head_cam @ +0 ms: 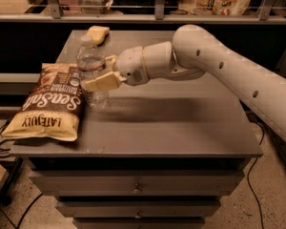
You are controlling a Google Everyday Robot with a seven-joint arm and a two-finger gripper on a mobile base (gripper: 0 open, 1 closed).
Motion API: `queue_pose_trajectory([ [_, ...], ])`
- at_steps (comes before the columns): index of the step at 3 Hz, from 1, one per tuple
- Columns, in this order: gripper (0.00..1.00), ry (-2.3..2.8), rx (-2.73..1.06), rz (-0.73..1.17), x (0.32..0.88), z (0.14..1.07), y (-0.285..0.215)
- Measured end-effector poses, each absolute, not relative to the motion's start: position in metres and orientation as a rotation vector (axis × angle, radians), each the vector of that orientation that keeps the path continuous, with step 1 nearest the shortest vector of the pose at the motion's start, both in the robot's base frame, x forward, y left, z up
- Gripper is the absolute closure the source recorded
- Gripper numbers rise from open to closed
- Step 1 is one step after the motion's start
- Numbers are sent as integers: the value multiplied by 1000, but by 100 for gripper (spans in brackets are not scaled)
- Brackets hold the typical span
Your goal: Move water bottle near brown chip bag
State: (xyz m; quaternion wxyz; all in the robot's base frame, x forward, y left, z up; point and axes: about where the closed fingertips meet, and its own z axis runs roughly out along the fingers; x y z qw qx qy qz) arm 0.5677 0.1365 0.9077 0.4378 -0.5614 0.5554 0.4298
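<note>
The water bottle (91,63) is clear and ribbed with a white cap. It stands upright at the left of the grey cabinet top (181,123), right beside the brown chip bag (51,103). The chip bag lies flat at the front left, dark brown with cream ends and "Sea Salt" script. My gripper (97,75) reaches in from the right on a white arm and is opening around the bottle's middle. One cream finger (104,82) lies across the bottle's front. The bottle's base looks at or just above the surface.
A small yellow sponge (98,33) lies at the back left of the cabinet top. Drawers are below the front edge. A dark shelf rail with boxes and bags runs behind. Cables hang at the left side on the floor.
</note>
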Motion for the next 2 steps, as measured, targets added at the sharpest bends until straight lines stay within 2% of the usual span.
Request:
queue_pose_trajectory([
  [1,20,1391,-1401,1020,569,894,139],
  [2,0,1397,-1401,999,570,889,139],
])
